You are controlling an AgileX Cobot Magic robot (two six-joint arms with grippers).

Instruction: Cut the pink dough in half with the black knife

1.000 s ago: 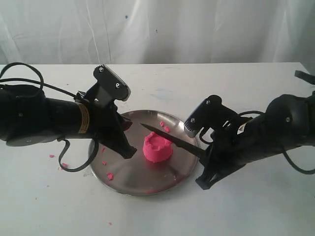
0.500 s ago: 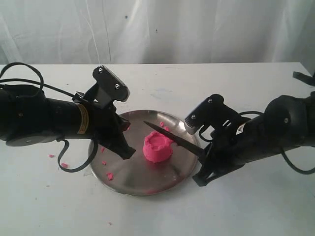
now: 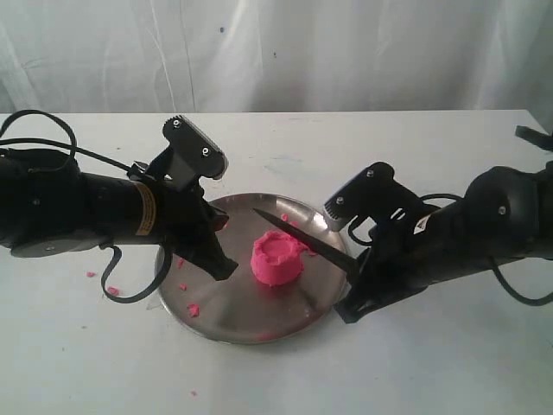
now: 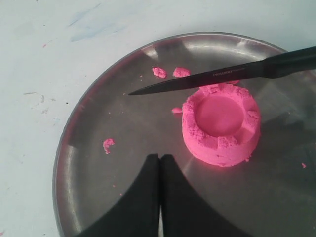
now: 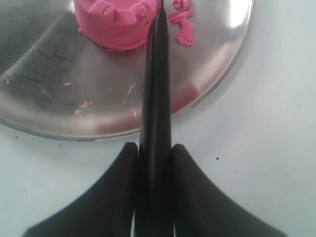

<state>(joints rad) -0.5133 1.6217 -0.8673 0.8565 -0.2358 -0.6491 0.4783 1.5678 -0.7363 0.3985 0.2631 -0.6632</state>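
The pink dough (image 3: 276, 258) is one whole lump with a dented top, sitting near the middle of the round steel plate (image 3: 216, 303). The left wrist view shows the pink dough (image 4: 221, 123) close up, and the right wrist view catches the pink dough (image 5: 116, 22) at the frame's edge. My right gripper (image 3: 352, 266) is shut on the black knife (image 3: 302, 240) by its handle. The knife's blade (image 4: 207, 79) slants over the far edge of the dough, point toward the left. Seen from the right wrist, my right gripper (image 5: 154, 148) clamps the black knife (image 5: 155, 84). My left gripper (image 3: 226, 266) is shut and empty, its tip (image 4: 160, 159) over the plate beside the dough.
Small pink crumbs (image 3: 192, 309) lie on the plate and on the white table (image 3: 95, 363) to the left. A white curtain hangs behind. The plate's right rim (image 5: 217, 89) sits just ahead of my right gripper.
My right arm has shifted only slightly, keeping the knife blade over the dough. The left arm and the dough have not moved.
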